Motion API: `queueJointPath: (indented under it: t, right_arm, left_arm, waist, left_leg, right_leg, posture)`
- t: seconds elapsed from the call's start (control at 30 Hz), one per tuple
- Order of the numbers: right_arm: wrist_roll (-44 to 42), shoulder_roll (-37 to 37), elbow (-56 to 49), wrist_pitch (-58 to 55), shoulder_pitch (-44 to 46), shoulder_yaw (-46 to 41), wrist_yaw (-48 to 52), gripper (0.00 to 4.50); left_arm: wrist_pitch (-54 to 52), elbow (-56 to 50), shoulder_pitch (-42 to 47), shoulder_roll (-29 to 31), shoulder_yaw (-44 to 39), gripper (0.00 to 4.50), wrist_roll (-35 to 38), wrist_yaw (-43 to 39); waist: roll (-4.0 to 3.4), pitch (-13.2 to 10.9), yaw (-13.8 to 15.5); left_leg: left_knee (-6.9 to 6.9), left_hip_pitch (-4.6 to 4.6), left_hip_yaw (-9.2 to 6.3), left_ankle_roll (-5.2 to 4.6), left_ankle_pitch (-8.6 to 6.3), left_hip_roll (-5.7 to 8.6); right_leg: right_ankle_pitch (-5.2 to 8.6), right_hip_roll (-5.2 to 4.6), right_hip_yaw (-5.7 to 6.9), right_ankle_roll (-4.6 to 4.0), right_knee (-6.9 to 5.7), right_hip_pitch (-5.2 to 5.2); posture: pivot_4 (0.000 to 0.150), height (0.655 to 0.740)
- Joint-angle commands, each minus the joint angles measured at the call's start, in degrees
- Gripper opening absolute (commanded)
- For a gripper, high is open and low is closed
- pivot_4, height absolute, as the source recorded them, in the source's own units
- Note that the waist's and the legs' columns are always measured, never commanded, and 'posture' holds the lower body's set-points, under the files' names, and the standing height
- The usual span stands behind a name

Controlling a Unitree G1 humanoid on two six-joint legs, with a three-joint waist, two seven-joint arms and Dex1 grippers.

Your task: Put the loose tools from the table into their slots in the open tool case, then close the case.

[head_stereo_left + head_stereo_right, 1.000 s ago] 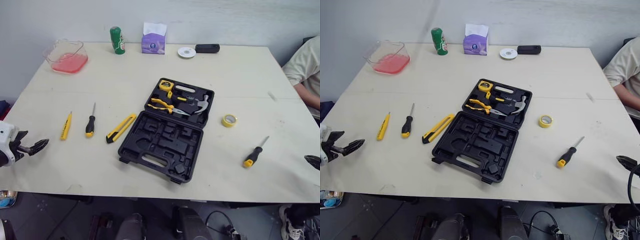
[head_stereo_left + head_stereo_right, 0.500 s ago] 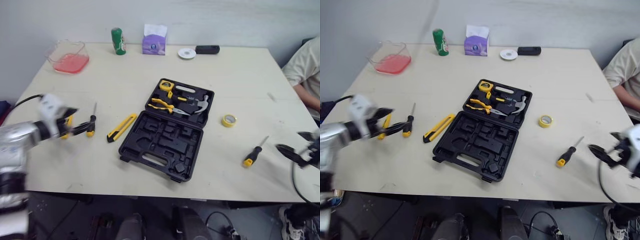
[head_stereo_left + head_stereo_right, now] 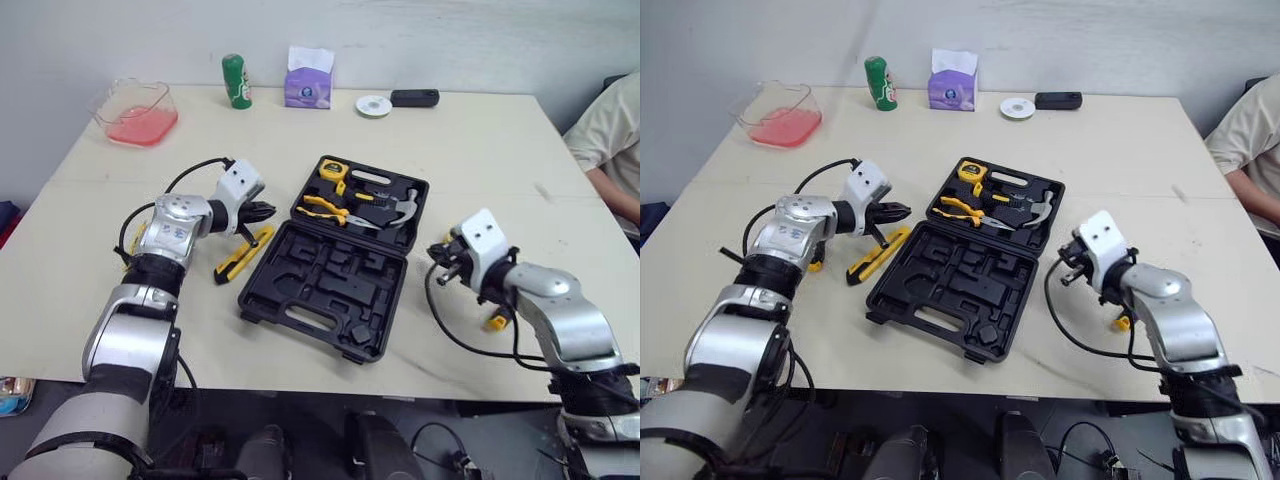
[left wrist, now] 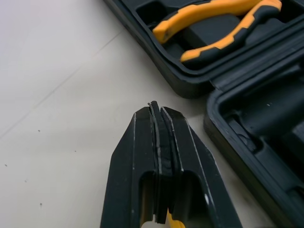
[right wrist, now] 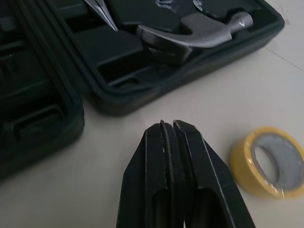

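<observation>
Pale table [image 3: 480, 140], open case [image 3: 330, 290] between the hands: left gripper [image 4: 156, 106], fingers pressed together and empty, hangs just over the knife [image 3: 243, 254]; right gripper [image 5: 168, 125], likewise together, sits beside the tape [image 5: 266, 161], likely staged for first picks.

We see the left gripper [image 4: 157, 108] with both black fingers pressed together over the pale table [image 4: 57, 71] — its tip close beside the black tool case [image 4: 251, 156], where yellow-handled pliers [image 4: 218, 23] lie seated (a yellow sliver [image 4: 169, 220] peeks beneath the fingers).
</observation>
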State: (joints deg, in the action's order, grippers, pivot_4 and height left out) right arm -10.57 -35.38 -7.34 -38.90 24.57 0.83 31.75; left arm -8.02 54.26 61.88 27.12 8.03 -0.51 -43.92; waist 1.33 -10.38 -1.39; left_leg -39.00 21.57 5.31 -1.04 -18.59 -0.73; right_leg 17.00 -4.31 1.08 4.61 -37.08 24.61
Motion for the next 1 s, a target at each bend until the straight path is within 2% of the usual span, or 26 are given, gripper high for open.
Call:
queueJointPath:
  t: [0.03,0.27,0.53,0.83,1.0]
  right_arm:
    - [1.37,0.69,-1.14,-1.95,1.65,0.67,-1.88,0.04]
    - [2.21,1.59,-0.96,-4.13,4.32,2.26,-2.21,0.04]
    - [1.72,0.75,-2.62,-6.05,3.56,2.57,-0.21,0.04]
    - [0.71,1.04,-5.61,-8.0,2.29,3.61,1.85,0.04]
    - [0.34,0.8,-6.97,-7.67,2.11,3.84,3.8,0.04]
  left_arm:
    - [3.42,3.55,2.54,-1.02,-0.63,0.0,-1.07,0.28]
    - [6.69,10.14,4.27,-4.16,-0.74,0.0,-2.92,1.69]
    - [7.77,12.58,5.25,-6.45,-0.82,0.0,-3.93,1.71]
    - [8.19,11.58,4.01,-7.9,-0.05,0.0,-4.59,-1.74]
    - [7.21,6.47,0.52,-8.21,1.24,0.0,-4.09,-8.1]
  waist:
    - [0.0,0.0,0.02]
    - [0.0,0.0,0.02]
    - [0.0,0.0,-0.01]
    - [0.0,0.0,0.03]
    - [0.0,0.0,0.03]
  left_leg:
    - [0.01,0.01,0.0,-0.01,0.0,0.0]
    - [-0.1,0.09,0.03,-0.14,-0.08,0.05]
    - [-0.08,0.1,0.02,-0.14,-0.08,0.04]
    - [-0.08,0.11,0.02,-0.16,-0.09,0.05]
    - [-0.08,0.1,0.02,-0.17,-0.09,0.06]
  right_leg:
    - [0.0,0.0,0.01,0.0,0.02,0.0]
    - [-0.05,-0.1,0.09,0.09,0.05,0.0]
    - [-0.05,-0.09,0.12,0.09,0.05,0.02]
    - [-0.05,-0.09,0.13,0.09,0.08,0.01]
    - [-0.05,-0.1,0.13,0.1,0.08,0.0]
  posture:
    - [0.15,0.74]
    - [0.15,0.74]
    - [0.15,0.74]
    - [0.15,0.74]
    - [0.15,0.74]
